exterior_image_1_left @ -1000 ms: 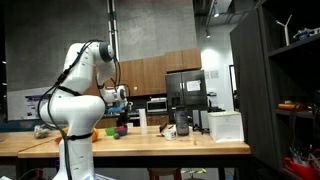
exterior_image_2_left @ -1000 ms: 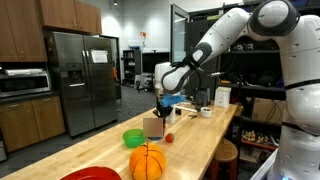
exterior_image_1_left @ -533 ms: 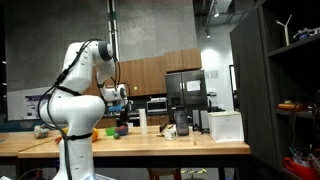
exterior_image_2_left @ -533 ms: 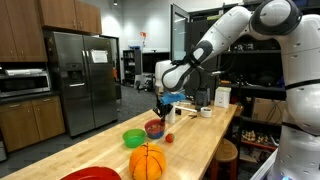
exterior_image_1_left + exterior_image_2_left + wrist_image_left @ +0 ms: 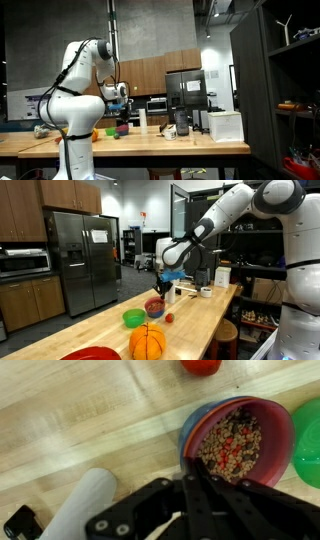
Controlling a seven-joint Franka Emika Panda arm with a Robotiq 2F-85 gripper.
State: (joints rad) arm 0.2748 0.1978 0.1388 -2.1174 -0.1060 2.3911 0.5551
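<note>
My gripper (image 5: 196, 472) hangs fingers-down, gripping the near rim of a pink bowl (image 5: 262, 422). The bowl is full of brown beans with red bits and sits in a blue bowl. The two black fingers lie pressed together, with the pink bowl's rim between them. In both exterior views the gripper (image 5: 159, 292) (image 5: 122, 104) is right at the bowl (image 5: 154, 308) (image 5: 121, 130) on the wooden counter (image 5: 205, 320). A green bowl (image 5: 310, 430) (image 5: 133, 318) stands right beside the pink one. A small red thing (image 5: 200, 364) (image 5: 169, 318) lies close by.
An orange ball (image 5: 147, 341) and a red plate (image 5: 95, 354) sit at the near end of the counter. A white cylinder (image 5: 85, 505) lies by the gripper. A white box (image 5: 226, 126), a dark jug (image 5: 181, 124) and a white cup (image 5: 143, 118) stand further along. A steel fridge (image 5: 82, 260) stands behind.
One second ago a tan patch covered the pink bowl in one picture; since half a second ago the bowl is in plain sight. The arm has barely moved.
</note>
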